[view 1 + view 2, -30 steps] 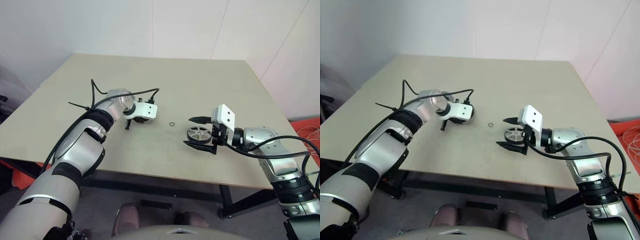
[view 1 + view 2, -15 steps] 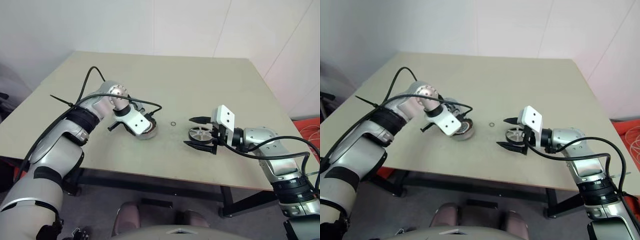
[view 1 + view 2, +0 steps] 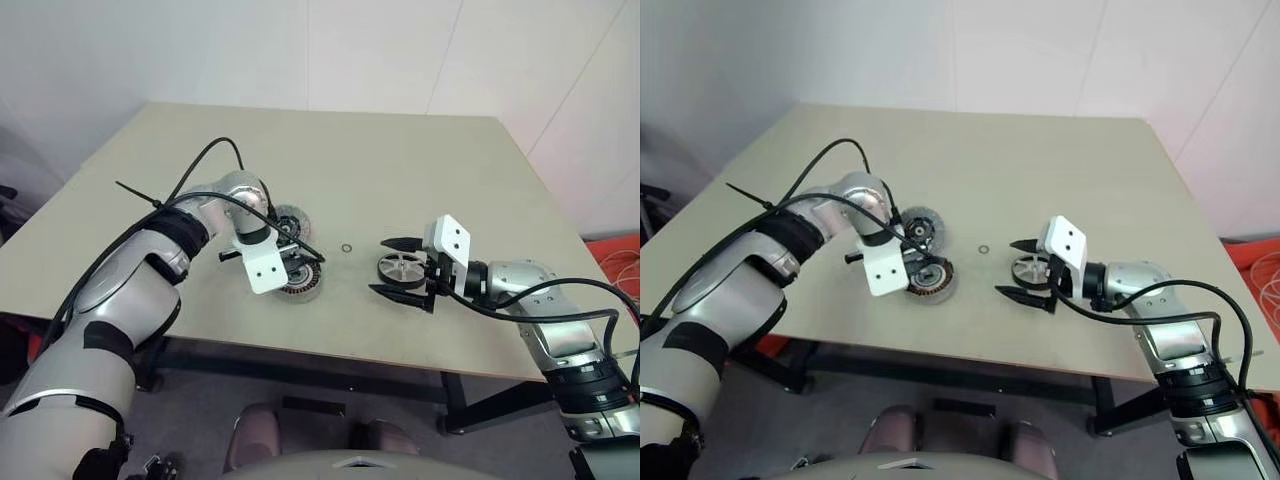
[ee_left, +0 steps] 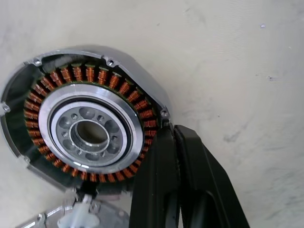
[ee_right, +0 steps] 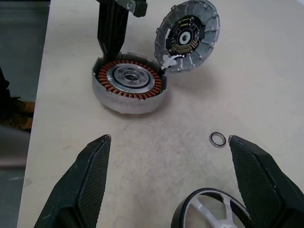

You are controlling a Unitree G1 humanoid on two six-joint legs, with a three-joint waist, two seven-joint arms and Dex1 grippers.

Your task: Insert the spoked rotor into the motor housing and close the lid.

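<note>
1. Table (image 3: 400, 150) first, as the widest thing: pale, matte, with all the parts lying toward its near half.

2. Motor housing (image 5: 129, 88) next: it sits flat on the table in front of the left arm, its open mouth facing straight up, copper windings ringing a silver bearing seat. Being squat and round, its only real axis is the vertical bore, which looks ready to receive a part from above.

3. Lid (image 5: 187, 35) is tipped up on edge at the housing's far rim, its dark circuit-marked face turned toward the housing; whether it is hinged or simply leaning I cannot tell.

4. Spoked rotor (image 3: 400, 268) lies flat on the table, well apart from the housing, hub axis vertical, between the right arm's black fingers.

5. Right gripper (image 3: 404, 268) has its fingers spread wide on either side of the rotor and apart from it.

6. Left gripper (image 4: 176, 156) has its fingers pressed together, holding nothing, with the tips at the housing's rim; contact I cannot confirm.

7. Small loose ring (image 5: 217, 139) lies between rotor and housing.

8. Step in hand, as I judge it: the housing is presented open and the rotor pick-up is due. The next move calls for closing squarely on the rotor's rim, keeping it level, carrying it past the loose ring, and lowering it concentric with the bore.
</note>
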